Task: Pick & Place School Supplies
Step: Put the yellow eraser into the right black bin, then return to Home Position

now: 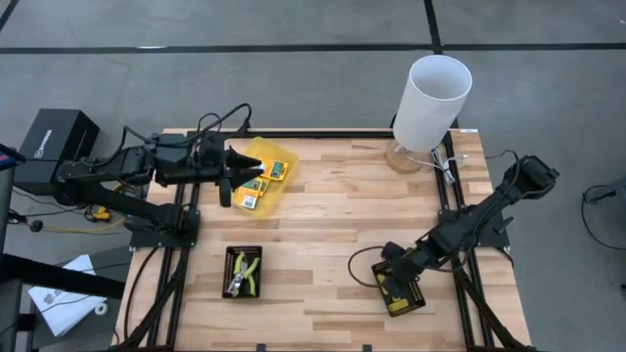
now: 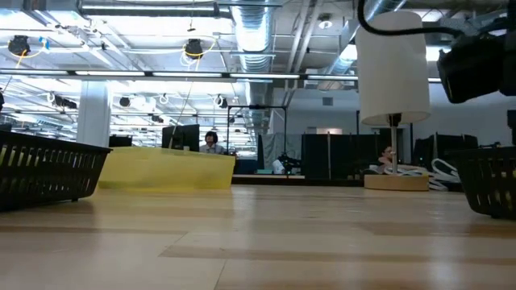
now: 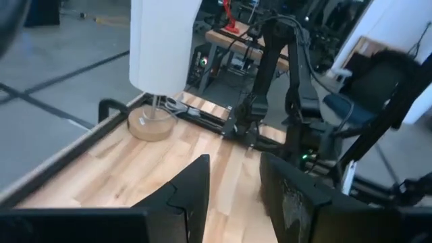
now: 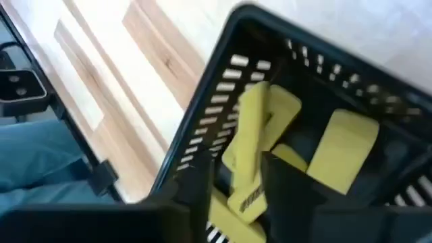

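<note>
Sorted so far: we see the plier-like tool (image 1: 242, 273) lying in the black tray (image 1: 229, 256) at the bench's near left, and yellow stubby pieces (image 4: 344, 145) already inside the right black tray (image 1: 415, 302) at the near right.
Also sorted: we count packets (image 1: 261, 186) resting in the translucent yellow container (image 1: 276, 154) at the far left; we judge these are already in place.
Right jaws: the right gripper (image 4: 236, 185) hangs over the right tray's rim with a yellow piece showing in the gap between its fingers; whether they grip it or are letting go we cannot tell.
Left jaws: the left gripper (image 1: 231, 176) hovers at the yellow container, fingers parted with nothing between them.
Open room: we find the bench (image 1: 333, 215) bare across its middle, between the trays and the container.
Edges: the lamp (image 1: 427, 103) stands at the far right corner, with cables beside its base; the right tray sits close to the bench's near edge, so we would keep placements inward.
</note>
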`<state>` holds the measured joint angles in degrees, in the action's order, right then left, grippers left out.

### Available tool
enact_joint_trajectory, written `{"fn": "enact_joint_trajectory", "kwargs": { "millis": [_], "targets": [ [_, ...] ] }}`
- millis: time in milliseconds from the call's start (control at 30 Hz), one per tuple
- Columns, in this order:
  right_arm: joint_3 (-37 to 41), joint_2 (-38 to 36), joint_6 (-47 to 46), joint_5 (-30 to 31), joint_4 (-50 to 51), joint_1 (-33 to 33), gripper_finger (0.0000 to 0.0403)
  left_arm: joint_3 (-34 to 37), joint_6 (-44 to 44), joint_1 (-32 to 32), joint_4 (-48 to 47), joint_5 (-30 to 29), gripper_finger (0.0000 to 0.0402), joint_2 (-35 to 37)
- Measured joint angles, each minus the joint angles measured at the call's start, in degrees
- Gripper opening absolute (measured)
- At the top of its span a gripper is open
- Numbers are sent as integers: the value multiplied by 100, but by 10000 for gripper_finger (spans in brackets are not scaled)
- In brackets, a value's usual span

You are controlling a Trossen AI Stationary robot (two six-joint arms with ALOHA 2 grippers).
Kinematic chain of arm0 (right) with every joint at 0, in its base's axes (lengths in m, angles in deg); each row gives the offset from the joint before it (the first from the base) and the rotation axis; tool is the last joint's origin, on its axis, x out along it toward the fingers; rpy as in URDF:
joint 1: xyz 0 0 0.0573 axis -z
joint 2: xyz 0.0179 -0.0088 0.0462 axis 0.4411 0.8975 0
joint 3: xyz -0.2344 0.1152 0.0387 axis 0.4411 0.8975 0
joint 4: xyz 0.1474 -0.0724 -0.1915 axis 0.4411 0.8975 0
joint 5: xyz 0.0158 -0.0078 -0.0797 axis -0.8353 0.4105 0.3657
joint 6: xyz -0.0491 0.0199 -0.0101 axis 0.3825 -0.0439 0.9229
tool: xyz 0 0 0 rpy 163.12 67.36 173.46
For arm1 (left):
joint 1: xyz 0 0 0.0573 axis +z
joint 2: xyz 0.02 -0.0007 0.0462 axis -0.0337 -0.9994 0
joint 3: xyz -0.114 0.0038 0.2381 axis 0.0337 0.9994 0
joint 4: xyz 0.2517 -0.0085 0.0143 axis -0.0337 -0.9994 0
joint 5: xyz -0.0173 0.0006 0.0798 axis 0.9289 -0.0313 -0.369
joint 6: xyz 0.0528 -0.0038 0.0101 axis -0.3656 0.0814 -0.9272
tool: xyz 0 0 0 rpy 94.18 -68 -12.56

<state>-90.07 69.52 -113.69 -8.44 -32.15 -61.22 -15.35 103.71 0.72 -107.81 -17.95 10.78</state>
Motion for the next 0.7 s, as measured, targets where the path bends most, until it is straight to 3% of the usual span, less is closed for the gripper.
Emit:
{"fn": "enact_joint_trajectory", "kwargs": {
  "millis": [133, 200, 367, 433, 533, 700],
  "targets": [
    [0, 0, 764, -373, 180, 28, 171, 0, 424, 0, -7, 6, 127, -1],
    [0, 4, 874, -893, 160, 43, 195, 0, 689, 0, -5, 9, 127, -1],
    [2, -142, 1263, -1320, -966, 71, 236, 0, 468, 0, -11, 24, 127, -14],
    [2, -355, 1791, -1102, -1883, 122, 243, 1, 341, 0, -10, 28, 127, -48],
    [-7, -805, 2667, -475, -3072, 315, 245, 2, 875, 0, 38, 448, 127, -8],
    [-4, -1837, 4205, 588, -4237, 632, 244, 4, -51, -2, 1213, 2107, 127, 340]
  ]
}}
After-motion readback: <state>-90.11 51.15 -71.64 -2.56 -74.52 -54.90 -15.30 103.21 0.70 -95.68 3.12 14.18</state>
